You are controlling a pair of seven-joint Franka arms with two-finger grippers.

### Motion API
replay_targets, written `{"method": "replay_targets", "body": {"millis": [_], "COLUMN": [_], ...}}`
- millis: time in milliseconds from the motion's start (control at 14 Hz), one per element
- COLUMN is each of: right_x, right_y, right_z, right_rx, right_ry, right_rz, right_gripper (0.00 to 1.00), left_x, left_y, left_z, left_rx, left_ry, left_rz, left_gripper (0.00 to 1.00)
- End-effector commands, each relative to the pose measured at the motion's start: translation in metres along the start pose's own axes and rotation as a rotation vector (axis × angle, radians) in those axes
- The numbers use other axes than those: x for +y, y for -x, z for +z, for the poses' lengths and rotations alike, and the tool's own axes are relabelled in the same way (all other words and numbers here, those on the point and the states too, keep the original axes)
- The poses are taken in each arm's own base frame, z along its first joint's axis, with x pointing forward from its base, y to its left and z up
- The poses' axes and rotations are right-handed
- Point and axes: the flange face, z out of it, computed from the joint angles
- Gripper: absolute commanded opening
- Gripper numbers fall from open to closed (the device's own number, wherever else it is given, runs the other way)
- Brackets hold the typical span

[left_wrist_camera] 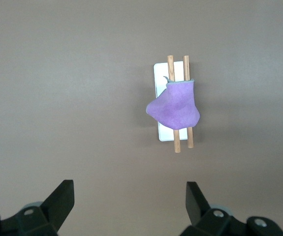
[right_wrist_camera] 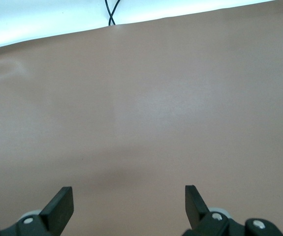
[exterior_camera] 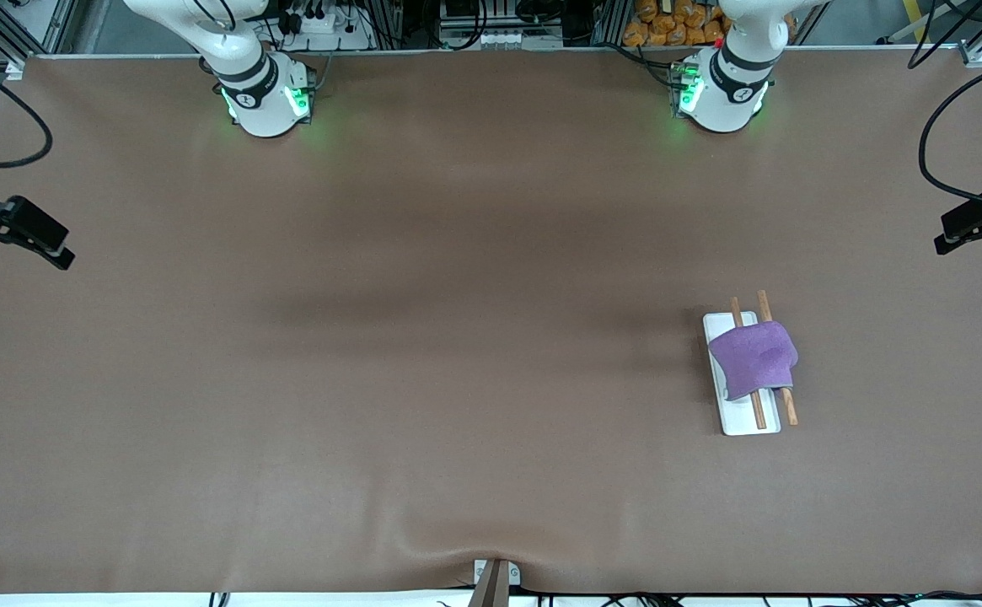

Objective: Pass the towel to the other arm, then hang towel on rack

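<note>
- The big brown table fills almost the whole front view.
- The rack sits in the lower right part of the front view, toward the left arm's end of the table. It has a white base and two wooden rods.
- The purple towel hangs over both rods, covering their middle.
- The left gripper is up high over the table, fingers wide apart, holding nothing.
- The right gripper is over bare table, fingers wide apart, holding nothing.
</note>
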Motion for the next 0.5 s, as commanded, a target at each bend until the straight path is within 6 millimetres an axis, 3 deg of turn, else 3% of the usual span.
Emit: {"method": "replay_targets", "body": {"millis": [0,430], "right_x": [0.0044,0.003], "right_y": [-0.0003,0.0003], "right_z": [-0.0078,-0.0048], "right_rx": [0.003,-0.004], "right_ry": [0.009,0.013], "right_rz": [-0.009,-0.009], "right_gripper": [1.0,1.0], "left_x": [0.0028,0.0051], "left_y": [0.0111,0.01], "left_z": [-0.0101,-0.0092], "left_rx": [0.006,0.005], "left_ry": [-0.014,-0.013], "left_rz": [-0.016,-0.031], "left_gripper": [1.0,1.0]}}
